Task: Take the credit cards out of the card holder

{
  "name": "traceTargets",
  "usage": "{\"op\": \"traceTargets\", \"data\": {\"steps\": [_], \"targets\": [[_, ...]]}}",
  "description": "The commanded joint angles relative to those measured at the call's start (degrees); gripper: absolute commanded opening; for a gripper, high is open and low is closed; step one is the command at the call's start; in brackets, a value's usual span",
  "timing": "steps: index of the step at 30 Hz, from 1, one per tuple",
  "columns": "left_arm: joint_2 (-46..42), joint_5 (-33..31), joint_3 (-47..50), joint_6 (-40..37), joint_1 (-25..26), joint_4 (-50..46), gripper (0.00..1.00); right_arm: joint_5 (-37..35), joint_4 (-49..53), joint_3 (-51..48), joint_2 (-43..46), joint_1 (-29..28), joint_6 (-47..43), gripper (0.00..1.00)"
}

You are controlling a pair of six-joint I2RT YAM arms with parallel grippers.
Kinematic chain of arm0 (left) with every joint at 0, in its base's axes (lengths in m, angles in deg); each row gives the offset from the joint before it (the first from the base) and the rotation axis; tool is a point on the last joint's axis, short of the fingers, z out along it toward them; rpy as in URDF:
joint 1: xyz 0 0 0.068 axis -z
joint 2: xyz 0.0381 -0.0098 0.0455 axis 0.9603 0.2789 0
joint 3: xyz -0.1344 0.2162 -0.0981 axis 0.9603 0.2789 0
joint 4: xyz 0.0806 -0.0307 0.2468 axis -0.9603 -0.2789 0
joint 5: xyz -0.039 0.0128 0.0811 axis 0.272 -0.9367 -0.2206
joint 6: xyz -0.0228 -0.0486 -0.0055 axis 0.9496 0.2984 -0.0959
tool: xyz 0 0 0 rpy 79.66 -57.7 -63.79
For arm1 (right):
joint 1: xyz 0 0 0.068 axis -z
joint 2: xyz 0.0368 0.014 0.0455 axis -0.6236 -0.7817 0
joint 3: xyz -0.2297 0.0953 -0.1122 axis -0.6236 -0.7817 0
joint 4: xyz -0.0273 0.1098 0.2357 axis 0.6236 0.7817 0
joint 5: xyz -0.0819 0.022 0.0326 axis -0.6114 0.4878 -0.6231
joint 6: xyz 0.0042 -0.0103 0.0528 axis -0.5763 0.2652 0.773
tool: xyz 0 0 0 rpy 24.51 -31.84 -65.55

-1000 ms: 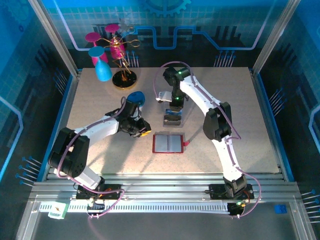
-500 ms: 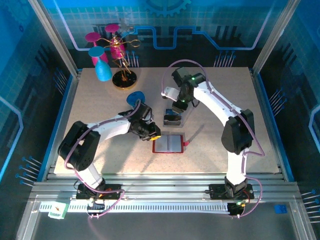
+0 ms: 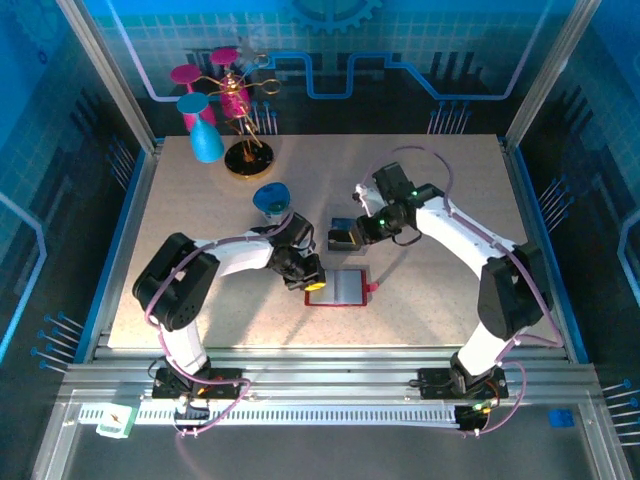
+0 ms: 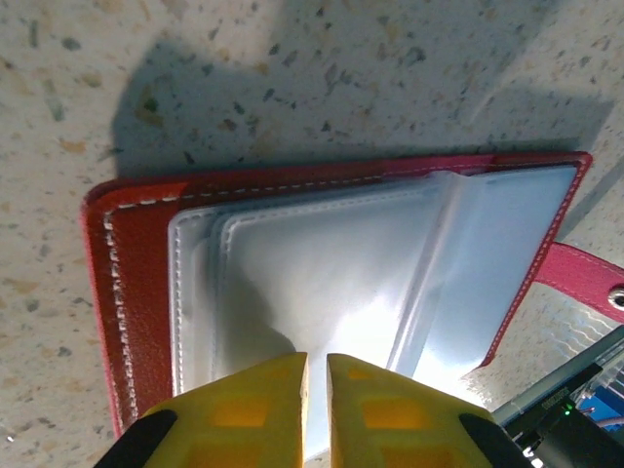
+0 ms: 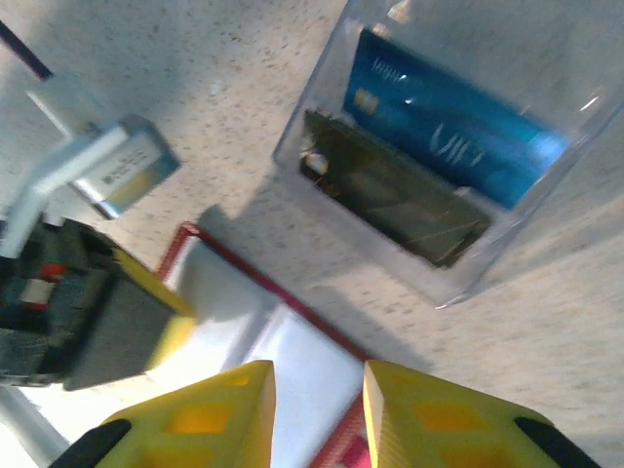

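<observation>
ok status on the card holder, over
left fingers nearly shut over open card holder. right fingers open, empty. two cards in clear tray. nothing in the way.

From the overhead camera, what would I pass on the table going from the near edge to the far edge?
card holder → clear tray → blue round object → gold stand

The top view looks steeply down from above and behind the arm bases, taking in the whole surface (image 3: 190,205). Both wrist views look down from very near; all three share the red card holder (image 4: 331,273).
</observation>
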Motion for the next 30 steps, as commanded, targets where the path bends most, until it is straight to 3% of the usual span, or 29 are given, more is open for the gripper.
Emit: {"op": "traceTargets", "data": {"steps": [1,9,18,30], "targets": [[1.4,2.2,-1.0,0.7,0.7,-0.1,0.13,11.5,-9.5,-6.4,1.4,0.2,17.8,0.28],[2.7,3.6,-0.5,2.4,1.1,2.7,0.12,20.6,-19.3,-17.2,-0.3,-1.2,31.2,0.24],[3.4,4.1,-0.7,3.1,1.4,3.5,0.12,23.7,-19.4,-17.3,-5.2,-3.7,31.5,0.19],[3.3,4.0,-0.6,3.1,1.4,3.5,0.12,20.6,-17.8,-15.9,-10.5,-4.9,30.6,0.13]]}}
